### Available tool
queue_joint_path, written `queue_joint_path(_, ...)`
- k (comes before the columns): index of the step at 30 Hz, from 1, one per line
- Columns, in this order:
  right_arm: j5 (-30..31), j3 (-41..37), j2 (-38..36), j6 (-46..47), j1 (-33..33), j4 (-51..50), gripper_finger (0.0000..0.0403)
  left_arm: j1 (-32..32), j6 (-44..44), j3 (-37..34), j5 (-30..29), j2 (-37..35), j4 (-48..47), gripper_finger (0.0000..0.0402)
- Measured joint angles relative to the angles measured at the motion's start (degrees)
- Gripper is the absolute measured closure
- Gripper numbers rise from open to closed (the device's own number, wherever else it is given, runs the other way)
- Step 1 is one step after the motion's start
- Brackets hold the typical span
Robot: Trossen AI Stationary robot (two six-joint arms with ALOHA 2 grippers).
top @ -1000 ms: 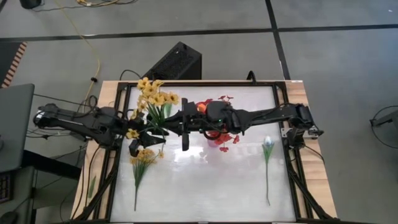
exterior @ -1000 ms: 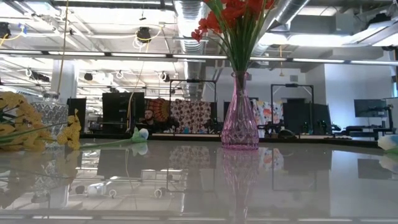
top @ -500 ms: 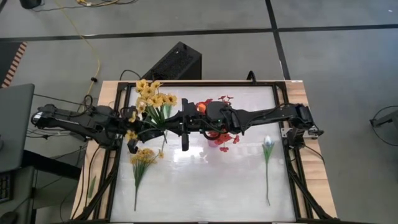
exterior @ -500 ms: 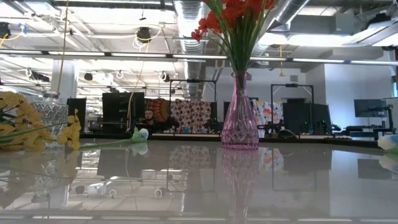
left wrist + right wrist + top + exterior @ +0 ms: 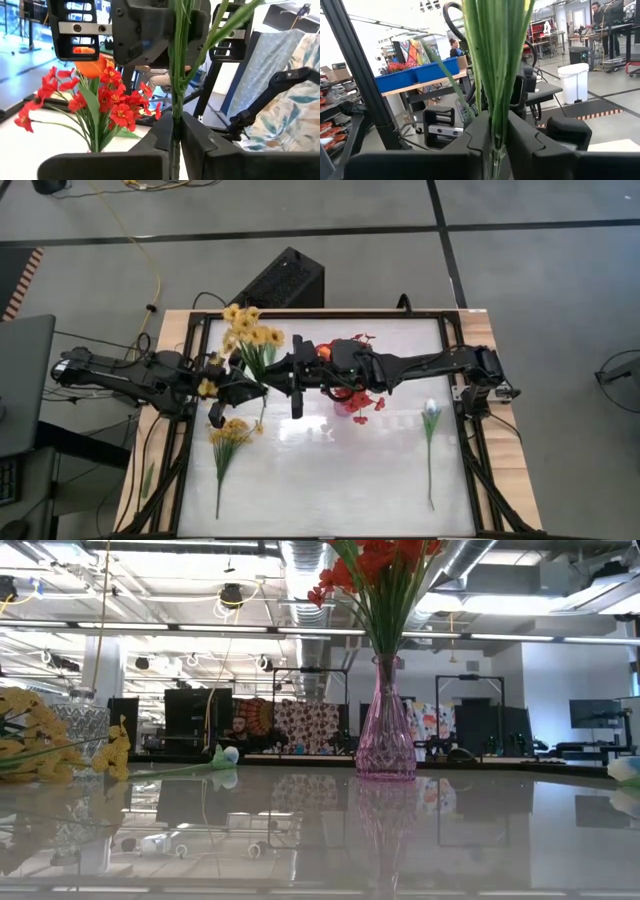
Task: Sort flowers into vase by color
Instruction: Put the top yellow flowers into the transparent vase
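Fake yellow-blossom spray w/ thin green plastic stem (image 5: 250, 340): light, springy, top-heavy, prob slippery; best held low on stem, not blooms. Left gripper (image 5: 176, 131) jaws nearly closed, pinching that stem over worktop's left side. Right gripper (image 5: 496, 131) jaws clamped on green stems (image 5: 495, 55) near pink glass vase (image 5: 385, 725) of red flowers.

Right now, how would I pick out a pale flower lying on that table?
Look at the white table from above and go to its right half, past the pink vase of red flowers. There the white tulip lies flat and alone, bud towards the arms, the only pale bloom in that half.
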Motion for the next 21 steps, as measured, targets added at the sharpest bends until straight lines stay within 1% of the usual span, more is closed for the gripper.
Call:
queue_joint_path(5, 0.0, 0.0, 0.0, 1.3, -0.4, -1.9, 0.0276, 0.0, 0.8, 0.0, -1.3, -0.1, -0.4, 0.0399)
queue_joint_path(8, -1.3, 0.0, -0.5, 1.4, -0.7, -6.2, 0.0242, 0.0, 1.2, 0.0, -3.6, -0.5, -1.1, 0.0399)
queue_joint_path(11, -3.3, 0.0, -1.4, 1.5, -1.0, -10.9, 0.0206, 0.0, 1.7, 0.0, -5.8, -2.3, -3.7, 0.04)
queue_joint_path(13, -6.1, 0.0, -2.2, 1.5, -1.2, -13.7, 0.0185, 0.0, 2.6, 0.0, -7.3, -4.3, -7.0, 0.04)
queue_joint_path(16, -9.2, 0.0, -3.4, 1.3, -1.4, -17.1, 0.0166, 0.0, 3.6, 0.0, -11.6, -9.0, -14.0, 0.0401)
queue_joint_path(21, -9.6, 0.0, -3.6, 1.4, -0.8, -20.4, 0.0163, 0.0, 3.0, 0.0, -17.0, -17.1, -29.7, 0.0401)
